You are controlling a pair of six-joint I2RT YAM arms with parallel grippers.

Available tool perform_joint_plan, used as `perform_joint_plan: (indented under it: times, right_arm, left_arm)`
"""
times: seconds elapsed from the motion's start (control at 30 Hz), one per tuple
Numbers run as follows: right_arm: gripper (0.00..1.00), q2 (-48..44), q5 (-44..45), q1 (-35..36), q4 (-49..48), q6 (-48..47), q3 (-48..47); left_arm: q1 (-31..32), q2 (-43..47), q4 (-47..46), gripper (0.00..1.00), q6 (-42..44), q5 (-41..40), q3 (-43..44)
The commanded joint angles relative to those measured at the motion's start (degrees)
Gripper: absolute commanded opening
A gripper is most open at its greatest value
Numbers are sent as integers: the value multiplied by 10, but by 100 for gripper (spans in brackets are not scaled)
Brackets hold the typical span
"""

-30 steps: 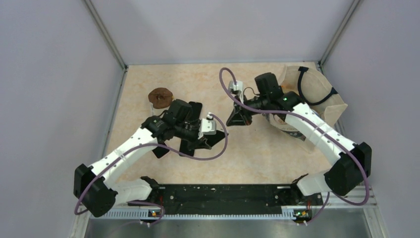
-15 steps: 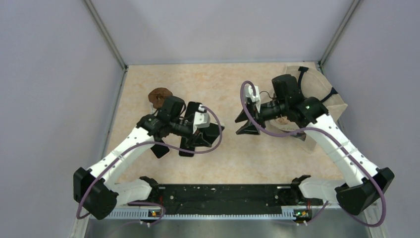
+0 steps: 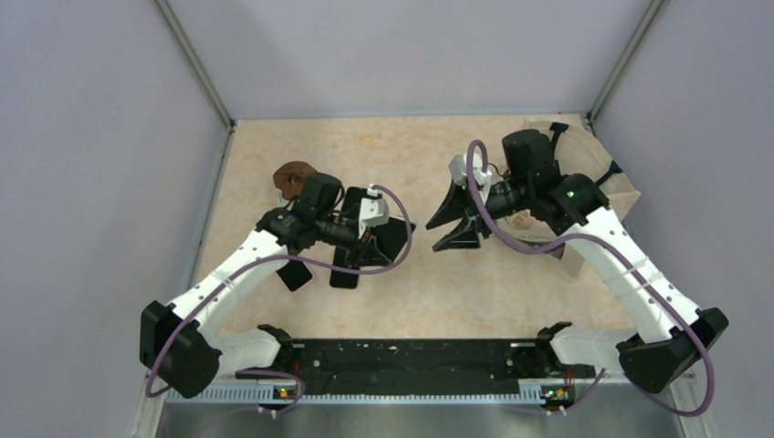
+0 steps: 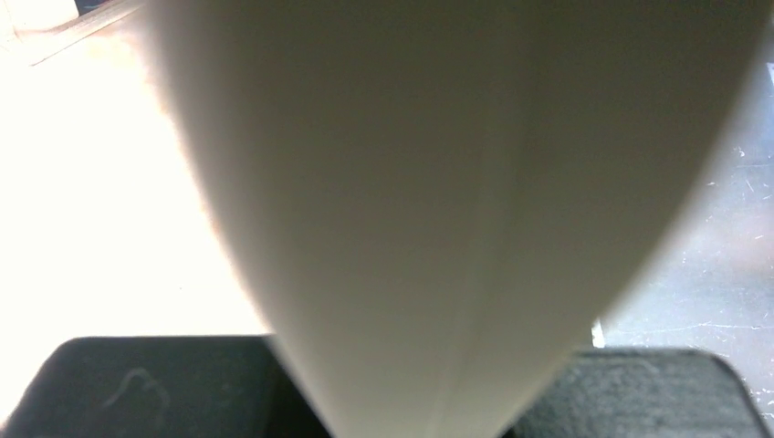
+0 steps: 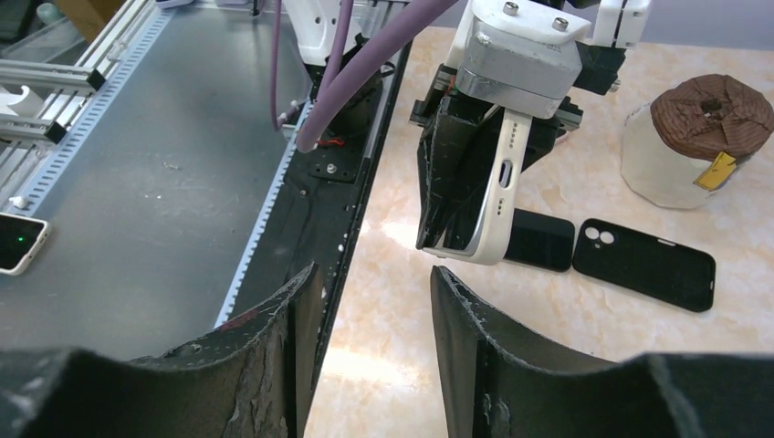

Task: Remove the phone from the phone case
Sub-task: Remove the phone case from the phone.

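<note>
Over marbled counter (image 3: 429,283), clamps white-edged phone (image 5: 500,187) upright in left fingers (image 5: 445,173). Spreads right fingers (image 5: 520,374) apart, shut a second ago, and pulls them back; seemingly resets, extraction still undone.

Left wrist view: the phone (image 4: 456,201) is a pale blur filling most of the frame, the bench (image 4: 82,182) beside it washed out white, and the left tool (image 4: 388,392) shows only dark pads (image 4: 128,392) cropped below. Right wrist view: the right tool (image 5: 372,283) is cropped at the lower edge, a small device (image 5: 18,242) at the left.
</note>
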State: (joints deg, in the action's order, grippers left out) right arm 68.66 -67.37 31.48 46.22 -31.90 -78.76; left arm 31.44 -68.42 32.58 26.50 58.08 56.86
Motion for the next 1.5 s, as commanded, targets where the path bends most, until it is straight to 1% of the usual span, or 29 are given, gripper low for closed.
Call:
perform_joint_plan:
  times: [0.0, 0.27, 0.83, 1.17, 1.47]
  right_arm:
    - [47, 16, -14, 15, -45, 25, -12]
    - [46, 39, 0, 23, -71, 47, -10]
    - [43, 50, 35, 25, -129, 105, 10]
    - [42, 71, 95, 32, -175, 145, 17]
    - [41, 98, 138, 34, -183, 156, 6]
  left_arm:
    - [-3, 2, -49, 0, -14, 33, 7]
    - [-4, 5, -52, 0, -16, 31, 4]
    - [-4, 9, -56, 0, -16, 38, 2]
    - [3, 1, -56, 0, -18, 54, 11]
    - [19, 2, -36, 0, 5, 48, 19]
